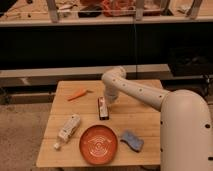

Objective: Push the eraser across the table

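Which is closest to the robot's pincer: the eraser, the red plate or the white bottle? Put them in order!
The pincer is at the table's middle.
1. Eraser: right beside it, to the picture's left.
2. Red plate: toward the front edge.
3. White bottle: front left in the picture, farthest.

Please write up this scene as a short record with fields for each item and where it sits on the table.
surface: wooden table
eraser: black block with a white and red strip, near the table's middle
pincer: pincer lowered at the eraser's right side
carrot: orange carrot, far left part
bottle: white bottle lying at the left
plate: orange plate at the near edge
sponge: blue sponge, right of the plate
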Available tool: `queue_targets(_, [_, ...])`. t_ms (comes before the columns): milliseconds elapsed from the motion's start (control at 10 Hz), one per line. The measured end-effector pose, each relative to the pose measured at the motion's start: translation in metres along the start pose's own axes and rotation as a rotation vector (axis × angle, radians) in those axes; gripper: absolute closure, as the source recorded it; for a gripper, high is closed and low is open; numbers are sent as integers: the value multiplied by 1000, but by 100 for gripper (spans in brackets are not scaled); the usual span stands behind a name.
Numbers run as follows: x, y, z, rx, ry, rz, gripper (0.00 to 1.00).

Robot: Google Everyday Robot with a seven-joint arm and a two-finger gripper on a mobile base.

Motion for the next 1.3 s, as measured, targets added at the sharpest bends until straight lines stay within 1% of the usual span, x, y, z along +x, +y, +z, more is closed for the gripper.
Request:
queue_targets(200, [-4, -1, 0, -4, 2, -16, 100])
queue_targets(400, [-13, -3, 1, -15, 3, -39, 100])
queue_targets(700, [-25, -5, 2, -22, 7, -69, 100])
queue_targets(800, [-35, -4, 4, -29, 8, -91, 100])
queue_targets(1100, [-51, -8, 7, -38, 10, -122, 100])
queue_targets(1300, [-54, -8, 8, -40, 8, -127, 100])
